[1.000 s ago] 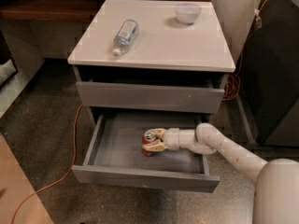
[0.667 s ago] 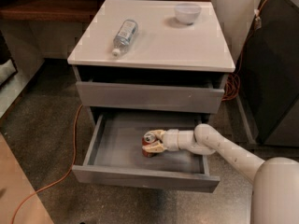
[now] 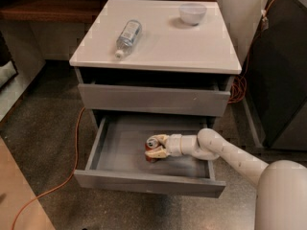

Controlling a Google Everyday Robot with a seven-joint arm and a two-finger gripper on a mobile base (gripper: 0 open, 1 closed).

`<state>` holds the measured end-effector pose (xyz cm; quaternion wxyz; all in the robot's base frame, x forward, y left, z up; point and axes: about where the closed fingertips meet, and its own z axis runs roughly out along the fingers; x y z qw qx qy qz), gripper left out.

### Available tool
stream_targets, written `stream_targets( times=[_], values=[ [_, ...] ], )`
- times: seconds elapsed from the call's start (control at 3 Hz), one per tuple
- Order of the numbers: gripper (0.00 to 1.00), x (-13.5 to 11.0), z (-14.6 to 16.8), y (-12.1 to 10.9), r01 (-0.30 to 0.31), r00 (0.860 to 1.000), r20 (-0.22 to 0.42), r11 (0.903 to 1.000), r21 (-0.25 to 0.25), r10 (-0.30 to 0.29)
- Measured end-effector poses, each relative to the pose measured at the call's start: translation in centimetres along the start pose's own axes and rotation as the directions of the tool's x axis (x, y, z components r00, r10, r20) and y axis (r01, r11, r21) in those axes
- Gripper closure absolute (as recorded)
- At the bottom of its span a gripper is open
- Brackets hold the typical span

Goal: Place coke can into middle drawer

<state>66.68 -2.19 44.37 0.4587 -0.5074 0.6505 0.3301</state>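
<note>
The coke can (image 3: 152, 143), red with a silver top, sits tilted inside the open middle drawer (image 3: 144, 182), near the tray's middle. My gripper (image 3: 157, 149) reaches in from the right on a white arm, and its pale fingers (image 3: 160, 139) are opening around the can. The can is at or just above the tray floor; I cannot tell if it touches. The drawer is pulled out fully toward me.
A closed grey drawer front (image 3: 153, 99) is above the open one. On the white cabinet top (image 3: 158, 47) lie a clear water bottle (image 3: 127, 36) and a white bowl (image 3: 192, 12). An orange cable (image 3: 72, 169) runs on the floor at left. A dark cabinet (image 3: 283, 71) stands at right.
Almost nothing. The gripper and the can have stayed in the same spot in the drawer, perhaps a touch lower.
</note>
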Motion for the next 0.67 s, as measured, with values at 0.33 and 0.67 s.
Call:
stream_targets(
  times=[0.33, 0.67],
  values=[
    [0.00, -0.07, 0.41, 0.22, 0.000, 1.000, 0.002, 1.0000, -0.007, 0.000],
    [0.00, -0.08, 0.42, 0.23, 0.000, 1.000, 0.002, 1.0000, -0.007, 0.000]
  ],
)
